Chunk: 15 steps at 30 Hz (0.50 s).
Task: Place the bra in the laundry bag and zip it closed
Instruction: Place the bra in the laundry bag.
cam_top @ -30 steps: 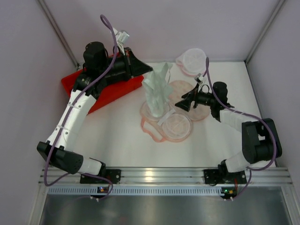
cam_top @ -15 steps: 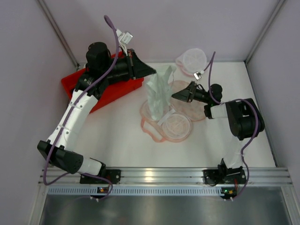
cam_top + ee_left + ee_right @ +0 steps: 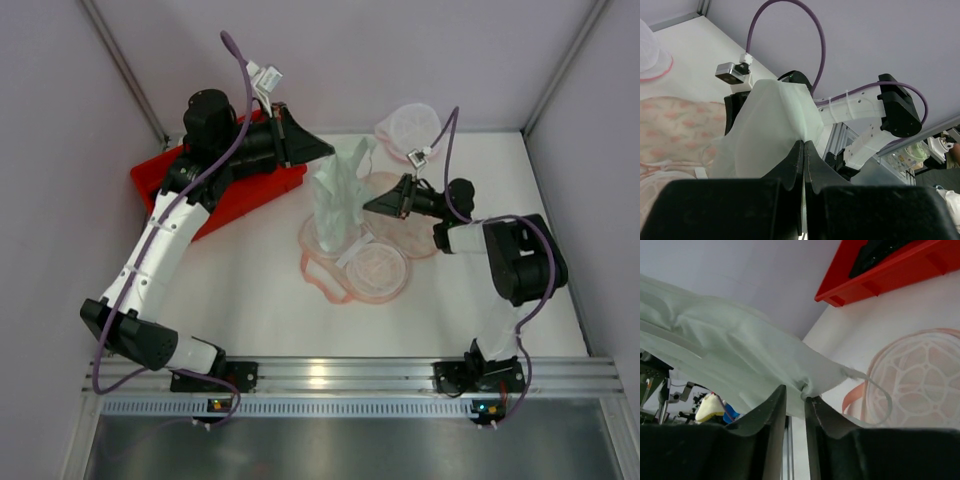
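Observation:
The bra, a pale mint-green garment (image 3: 335, 205) with a thin strap, hangs upright over the table's middle. My left gripper (image 3: 330, 150) is shut on its top edge (image 3: 790, 115), the jaws pressed together in the left wrist view (image 3: 804, 142). My right gripper (image 3: 368, 207) pinches a bunched fold of the same cloth (image 3: 740, 355) between nearly closed fingertips (image 3: 802, 392). Black fabric lies in the red bin (image 3: 880, 282). The laundry bag (image 3: 410, 125), peach patterned with round mesh parts, lies open under the bra.
The laundry bag's peach patterned oval pieces with pink trim (image 3: 378, 268) lie flat under the hanging garment. The red bin (image 3: 150, 180) stands at the left under my left arm. Grey walls close in three sides.
My right arm swung left and forward to the hanging garment, and its jaws closed from wide open onto a fold of it. The left gripper kept holding the garment up.

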Available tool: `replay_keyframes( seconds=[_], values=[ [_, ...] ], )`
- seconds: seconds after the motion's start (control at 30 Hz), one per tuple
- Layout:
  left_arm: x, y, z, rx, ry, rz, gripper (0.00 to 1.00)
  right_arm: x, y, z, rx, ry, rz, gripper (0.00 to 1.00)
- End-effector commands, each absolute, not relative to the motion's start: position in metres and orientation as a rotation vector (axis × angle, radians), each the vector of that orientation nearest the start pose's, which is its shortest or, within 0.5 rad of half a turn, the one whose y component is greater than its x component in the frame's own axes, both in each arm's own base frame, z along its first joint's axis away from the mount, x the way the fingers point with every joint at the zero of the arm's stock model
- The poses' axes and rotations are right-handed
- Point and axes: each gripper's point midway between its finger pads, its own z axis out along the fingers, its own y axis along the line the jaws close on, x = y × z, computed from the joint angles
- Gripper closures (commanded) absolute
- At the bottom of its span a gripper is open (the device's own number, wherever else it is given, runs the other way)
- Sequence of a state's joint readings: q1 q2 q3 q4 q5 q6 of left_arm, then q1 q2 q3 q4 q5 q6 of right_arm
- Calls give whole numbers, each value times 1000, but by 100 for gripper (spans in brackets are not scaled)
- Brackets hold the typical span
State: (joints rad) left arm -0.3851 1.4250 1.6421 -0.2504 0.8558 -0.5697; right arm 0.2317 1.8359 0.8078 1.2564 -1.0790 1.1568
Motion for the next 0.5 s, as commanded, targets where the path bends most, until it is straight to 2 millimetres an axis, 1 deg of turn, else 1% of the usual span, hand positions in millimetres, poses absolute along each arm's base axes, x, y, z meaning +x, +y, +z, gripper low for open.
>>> replay_keyframes(
  seconds=[0.0,0.03,0.07,0.1,0.2,0.27,0.33,0.4,0.43,0.47],
  values=[
    [291,-278,463,586,1610,-1376,100,301,251,290,-718,1236,1607,80],
    [291,-277,461,574,1619,-1379,100,298,249,291,-724,1236,1606,85],
    [291,-277,456,570,1630,-1381,100,296,247,293,-729,1235,1603,96],
    [291,-276,457,561,1629,-1374,100,292,242,298,-729,1232,1595,100],
    [293,-274,451,553,1634,-1346,100,284,230,302,-729,1243,1582,100],
    [295,-273,444,543,1645,-1328,100,280,226,301,-737,1275,1585,100],
    [301,-270,436,514,1660,-1290,100,275,217,298,-727,1304,1576,100],
    [304,-267,423,500,1685,-1258,100,269,209,294,-703,1341,1569,100],
    [309,-264,416,482,1694,-1217,100,264,207,290,-713,1359,1569,100],
    [309,-262,403,469,1722,-1201,100,263,204,286,-700,1391,1575,100]
  ],
)
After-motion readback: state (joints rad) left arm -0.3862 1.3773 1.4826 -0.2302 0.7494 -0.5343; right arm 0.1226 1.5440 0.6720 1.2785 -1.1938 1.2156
